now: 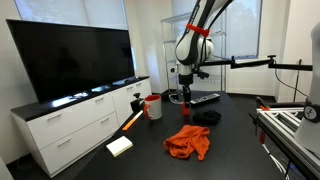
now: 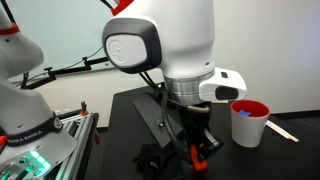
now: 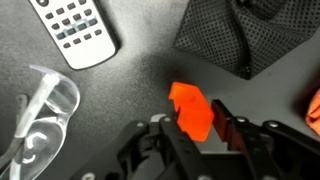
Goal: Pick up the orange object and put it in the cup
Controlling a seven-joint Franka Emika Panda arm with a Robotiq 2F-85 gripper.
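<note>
The orange object (image 3: 190, 103) is a small bright orange block sitting between my gripper's (image 3: 195, 116) two fingers, which touch it on both sides just above the dark table. In an exterior view my gripper (image 2: 194, 143) is low over the table with the orange object (image 2: 198, 153) at its tips. The cup (image 2: 248, 122) is white with a red rim and stands upright to the side of the gripper, apart from it. It also shows in an exterior view (image 1: 153, 106) near the white cabinet.
A remote control (image 3: 72, 28), clear safety glasses (image 3: 40, 110) and a black mesh cloth (image 3: 240, 35) lie around the gripper. An orange cloth (image 1: 188, 142) and a white block (image 1: 120, 146) lie on the table. A TV on a white cabinet (image 1: 70, 120) borders it.
</note>
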